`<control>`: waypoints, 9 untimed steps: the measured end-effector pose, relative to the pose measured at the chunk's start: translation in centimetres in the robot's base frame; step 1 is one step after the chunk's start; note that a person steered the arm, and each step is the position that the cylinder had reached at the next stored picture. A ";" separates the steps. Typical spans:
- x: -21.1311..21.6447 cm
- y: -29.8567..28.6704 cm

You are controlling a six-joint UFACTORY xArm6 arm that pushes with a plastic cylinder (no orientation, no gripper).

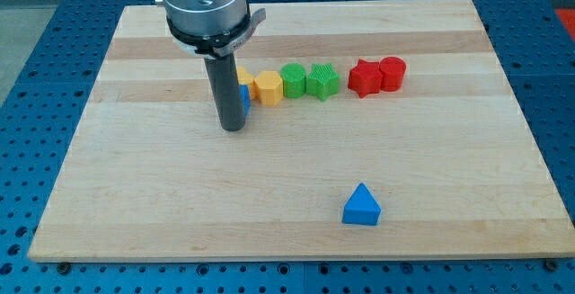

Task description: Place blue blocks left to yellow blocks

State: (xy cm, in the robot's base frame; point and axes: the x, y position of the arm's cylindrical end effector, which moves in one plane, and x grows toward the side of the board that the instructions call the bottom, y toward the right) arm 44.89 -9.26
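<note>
My tip (pixel 233 127) rests on the board at the left end of a row of blocks. A blue block (pixel 243 98) sits right behind the rod, mostly hidden, touching or nearly touching it. A yellow block (pixel 243 77) is partly hidden behind the rod, and a yellow hexagonal block (pixel 268 87) stands just to its right. A blue triangular block (pixel 361 206) lies alone near the view's bottom, far right and below my tip.
The row continues right with a green block (pixel 294 80), a green star-like block (pixel 322 82), a red star-like block (pixel 364 78) and a red round block (pixel 392 74). The wooden board (pixel 135 195) is edged by a blue perforated table.
</note>
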 end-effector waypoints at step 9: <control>13.2 4.9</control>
State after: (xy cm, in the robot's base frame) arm 58.13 -4.37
